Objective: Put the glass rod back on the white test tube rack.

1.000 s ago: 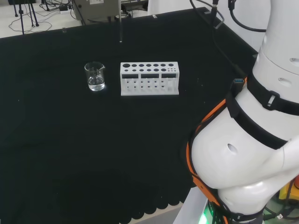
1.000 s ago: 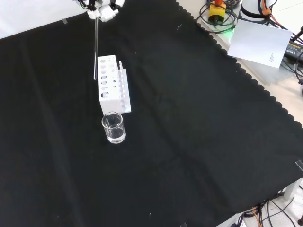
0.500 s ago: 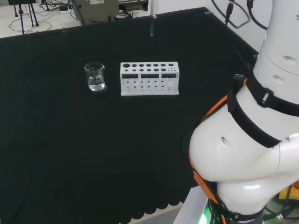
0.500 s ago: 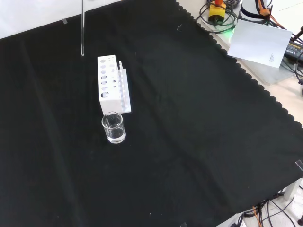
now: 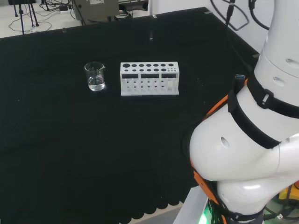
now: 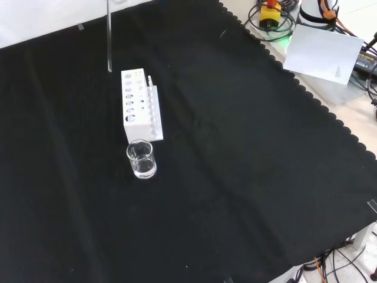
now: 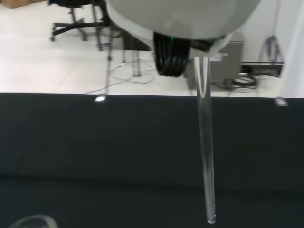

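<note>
The glass rod [image 6: 109, 35] hangs upright from the front view's top edge, its lower tip in the air just left of the far end of the white test tube rack [image 6: 140, 106]. In the head view a faint bit of the rod [image 5: 151, 34] shows well behind the rack [image 5: 149, 78], near its middle. In the wrist view the rod [image 7: 205, 142] drops straight down from the blurred white hand [image 7: 180, 14], which holds its upper end. The rack's holes look empty.
A small glass beaker [image 6: 141, 159] with a little clear liquid stands just off the rack's near end, left of the rack in the head view [image 5: 96, 77]. The arm's white links [image 5: 252, 140] stand at the head view's right. Paper [image 6: 324, 53] and cables lie beyond the cloth's scalloped edge.
The rod has moved away from the front camera and the hand has left the front view's top. The rod's tip moved from beside the rack's middle to its far end, rightward in the head view.
</note>
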Controlling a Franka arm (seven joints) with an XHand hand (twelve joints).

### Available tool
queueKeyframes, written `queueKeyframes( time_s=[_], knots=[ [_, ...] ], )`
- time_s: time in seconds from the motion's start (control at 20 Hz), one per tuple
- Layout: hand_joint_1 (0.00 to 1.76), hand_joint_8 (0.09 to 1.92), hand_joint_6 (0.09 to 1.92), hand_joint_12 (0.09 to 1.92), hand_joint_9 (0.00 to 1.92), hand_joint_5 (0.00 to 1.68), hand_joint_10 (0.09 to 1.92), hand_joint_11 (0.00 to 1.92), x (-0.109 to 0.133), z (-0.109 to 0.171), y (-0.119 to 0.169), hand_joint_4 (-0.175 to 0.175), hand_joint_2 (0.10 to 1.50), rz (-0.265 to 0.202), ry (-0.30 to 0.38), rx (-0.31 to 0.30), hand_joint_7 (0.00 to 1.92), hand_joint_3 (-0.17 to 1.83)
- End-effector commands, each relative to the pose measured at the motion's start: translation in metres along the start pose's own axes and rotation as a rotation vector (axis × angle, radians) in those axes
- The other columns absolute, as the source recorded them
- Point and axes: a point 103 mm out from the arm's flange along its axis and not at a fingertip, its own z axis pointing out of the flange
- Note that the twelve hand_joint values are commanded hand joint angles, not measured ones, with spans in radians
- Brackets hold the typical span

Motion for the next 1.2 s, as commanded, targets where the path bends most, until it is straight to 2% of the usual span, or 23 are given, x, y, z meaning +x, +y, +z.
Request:
queueKeyframes(
  time_s=[0.05,0.35,0.45,0.7,1.2],
  knots=[
    [1.33,0.79,0.47,0.89,1.64,1.26,0.79,1.07,0.043,0.008,-0.02,-0.175,0.6,-0.096,0.029,0.013,1.37,0.74],
    [1.33,0.79,0.47,0.89,1.64,1.26,0.79,1.06,0.046,0.02,-0.021,-0.175,0.6,-0.105,0.021,0.035,1.37,0.74],
    [1.33,0.79,0.47,0.89,1.64,1.26,0.79,1.06,0.058,0.022,-0.012,-0.175,0.6,-0.107,0.003,0.048,1.37,0.74],
    [1.33,0.78,0.47,0.89,1.64,1.26,0.79,1.06,0.056,0.026,-0.014,-0.175,0.6,-0.102,0.011,0.054,1.37,0.74],
    [1.33,0.78,0.47,0.89,1.64,1.26,0.79,1.06,0.055,0.053,-0.004,-0.175,0.6,-0.118,0.03,0.092,1.37,0.74]
  ],
)
